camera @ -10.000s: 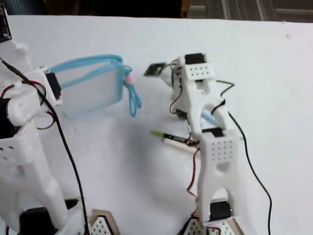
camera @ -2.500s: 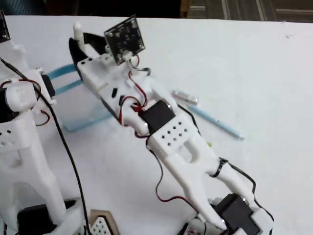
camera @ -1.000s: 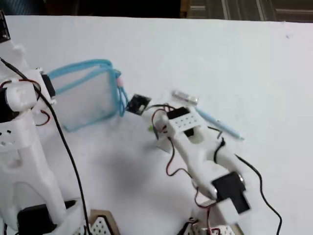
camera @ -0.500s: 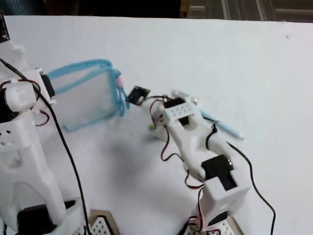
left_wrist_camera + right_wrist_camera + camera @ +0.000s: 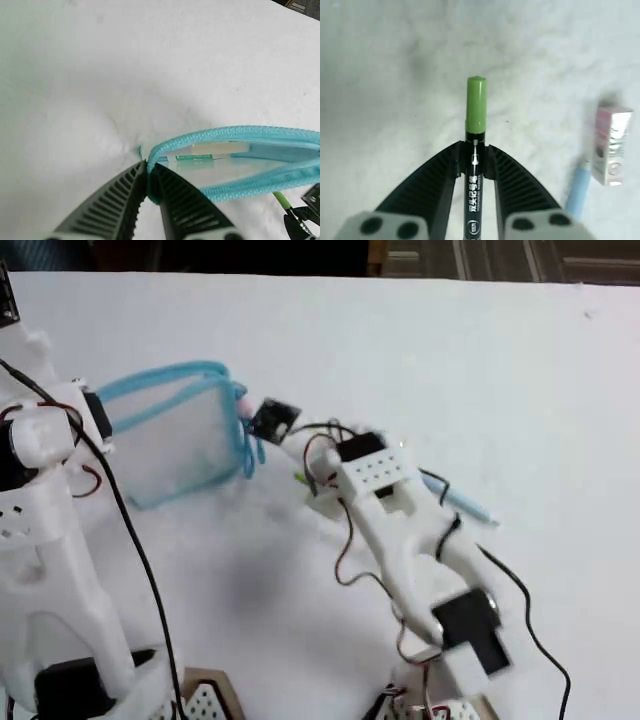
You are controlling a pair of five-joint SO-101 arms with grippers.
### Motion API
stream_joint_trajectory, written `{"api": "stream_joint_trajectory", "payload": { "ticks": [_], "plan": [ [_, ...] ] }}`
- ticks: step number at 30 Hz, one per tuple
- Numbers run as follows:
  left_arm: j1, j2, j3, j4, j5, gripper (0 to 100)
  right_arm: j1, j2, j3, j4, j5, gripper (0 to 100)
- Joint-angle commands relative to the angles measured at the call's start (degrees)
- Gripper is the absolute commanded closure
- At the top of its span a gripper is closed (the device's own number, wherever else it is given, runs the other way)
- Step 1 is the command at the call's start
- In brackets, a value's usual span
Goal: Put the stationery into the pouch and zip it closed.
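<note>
A clear pouch (image 5: 175, 435) with a blue zipper lies at the table's left, its mouth (image 5: 235, 145) gaping. A white-and-green item (image 5: 207, 151) lies inside. My left gripper (image 5: 148, 172) is shut on the pouch's end by the zipper. My right gripper (image 5: 474, 150) is shut on a black marker with a green cap (image 5: 476, 105), held just right of the pouch's mouth (image 5: 298, 477). A light blue pen (image 5: 462, 503) and a small pink-and-silver eraser (image 5: 612, 147) lie on the table beside the right arm (image 5: 400, 520).
The white left arm (image 5: 50, 500) with its cables stands at the table's left edge. A blue cord loop (image 5: 250, 445) hangs off the pouch's zipper end. White tabletop (image 5: 520, 370) stretches away to the far right.
The right arm, over the pouch 2.5 s ago, came back to the table's middle. In the last second it carried the green-capped marker a little toward the pouch. Left arm unmoved.
</note>
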Motion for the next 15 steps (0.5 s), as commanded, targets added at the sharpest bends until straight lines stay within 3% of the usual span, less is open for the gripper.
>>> {"api": "stream_joint_trajectory", "payload": {
  "ticks": [1,5,9,15],
  "plan": [
    [-0.2,2.2,0.1,-0.1,-0.2,98,0.0,-11.1,-0.4,3.0,-3.0,98.2],
    [-0.2,2.2,0.1,-0.1,-0.2,98,0.0,-21.1,-0.5,4.4,-12.4,98.1],
    [0.0,2.2,0.1,-0.1,-0.2,98,-1.1,-32.7,-0.7,1.4,-28.0,98.1],
    [0.1,2.3,0.1,-0.1,-0.2,98,-8.7,-45.8,1.1,-19.7,-54.5,98.1]
  ]
}}
